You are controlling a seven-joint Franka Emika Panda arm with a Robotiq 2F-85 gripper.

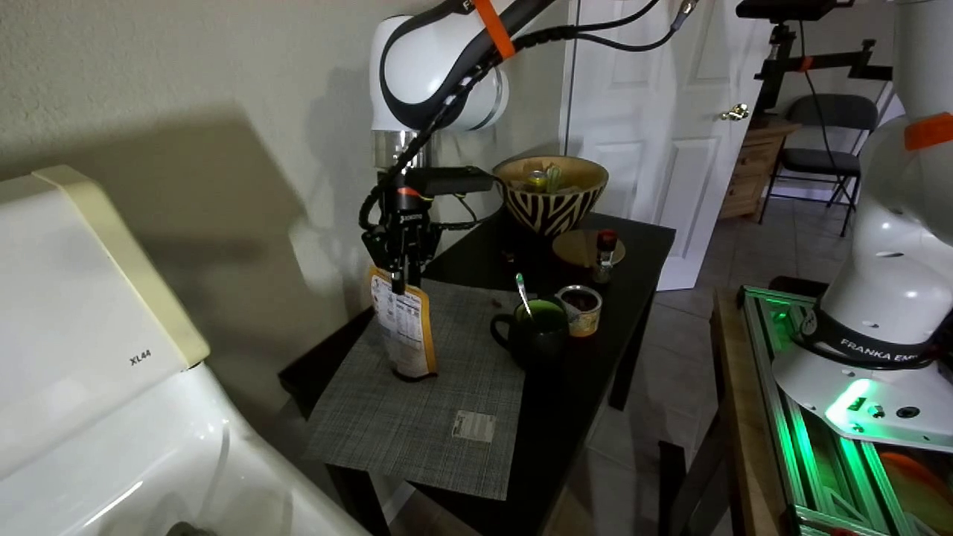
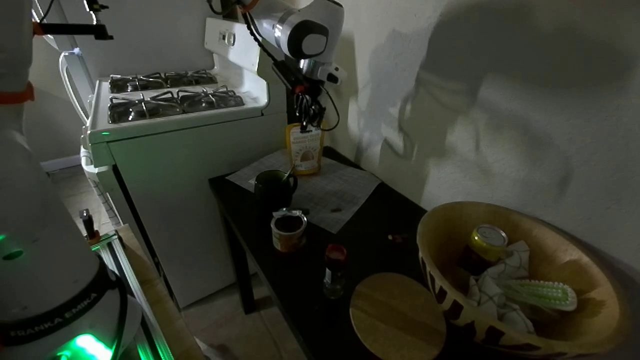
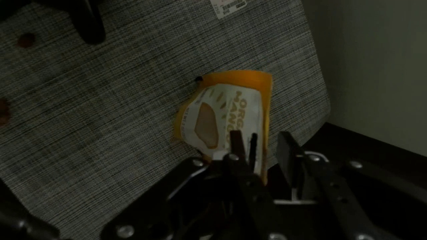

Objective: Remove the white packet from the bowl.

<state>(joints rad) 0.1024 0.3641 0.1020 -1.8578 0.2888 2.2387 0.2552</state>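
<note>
The white packet [image 1: 406, 335] is a pouch with orange edges and a mango label. It stands upright on the grey placemat [image 1: 447, 394], outside the bowl, and also shows in an exterior view [image 2: 306, 155] and the wrist view [image 3: 206, 125]. My gripper [image 1: 406, 284] is at the packet's top edge. In the wrist view the fingers [image 3: 262, 143] are apart, one over the label side and one past the orange edge, with a gap showing. Whether a finger touches the packet is unclear. The zebra-striped bowl [image 1: 551, 212] stands at the table's far end; its inner wall shows in an exterior view [image 2: 450, 225].
The bowl holds a yellow can [image 2: 489, 240], a cloth [image 2: 510, 265] and a green ribbed item [image 2: 545, 295]. A dark mug [image 1: 532, 346] with a spoon, an open tub [image 1: 584, 320], a red-capped shaker [image 1: 604, 260] and a round board [image 2: 397, 315] stand nearby. A wall and stove [image 2: 200, 150] flank the table.
</note>
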